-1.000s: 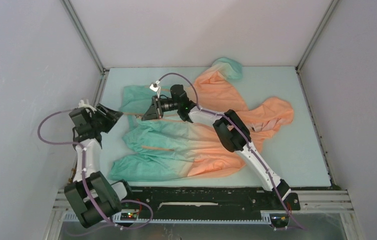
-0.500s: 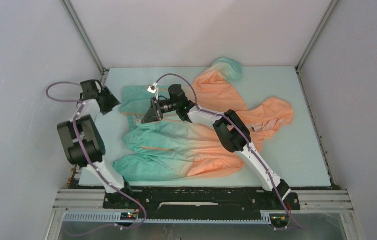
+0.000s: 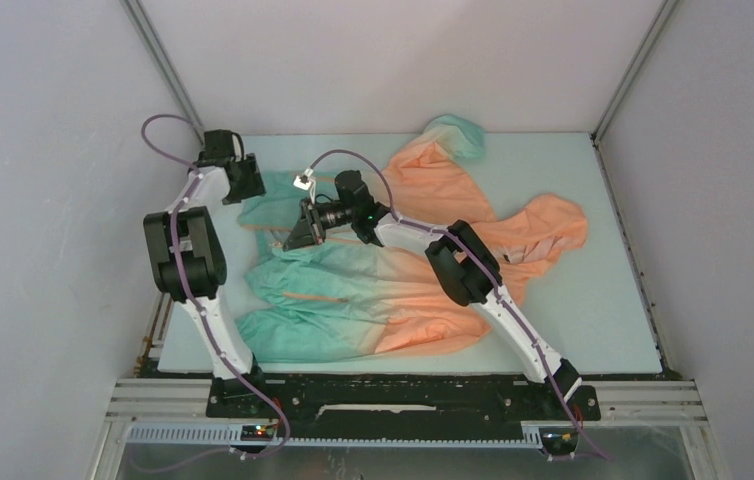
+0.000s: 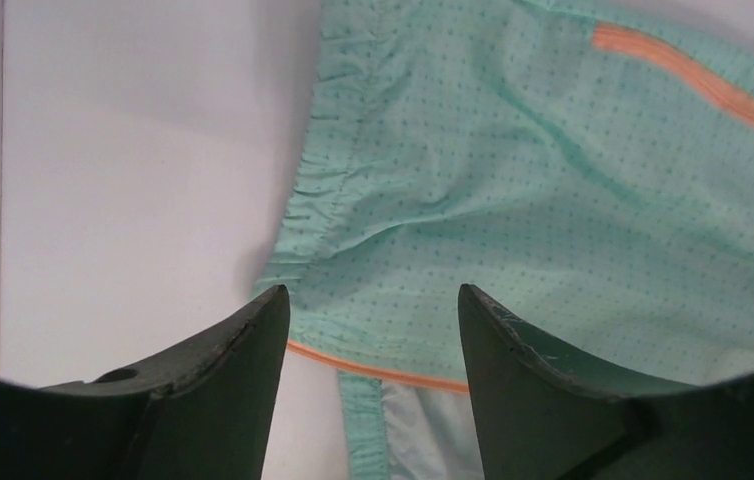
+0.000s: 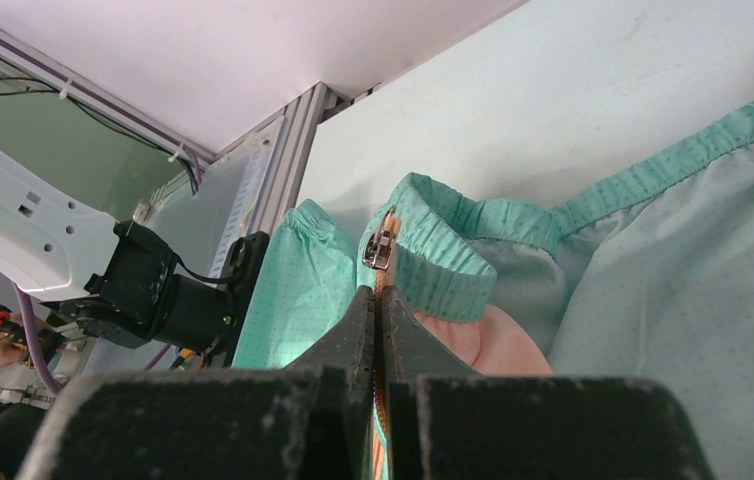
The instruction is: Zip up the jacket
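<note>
Teal-to-orange jacket [image 3: 383, 290]: spread flat across the table [image 3: 593, 300], with the green hem to the left and the orange hood to the right.
Front: open, with one panel lying nearer the arms and the other at the far left, a gap between them at the hem.
Right gripper [image 5: 378, 300]: fingers pressed fully together on the orange zip [image 5: 380, 400] of the near panel, just below the slider [image 5: 381, 245], and lifting that corner of the hem [image 5: 433, 270] off the table.
Left gripper [image 4: 373, 292]: jaws well apart with nothing between them, poised over the bottom corner of the far panel. Whether the tips touch the cloth, I cannot tell.
Slider: sits at the hem end of its track, so no length of zip looks closed.
Done so far: one side of the zip is gripped near its start, and the other arm is lined up on the matching corner.
Left to do: probably most of the job. That means taking hold of the far corner, bringing the two bottom ends together, seating one into the slider, then drawing it towards the hood.
</note>
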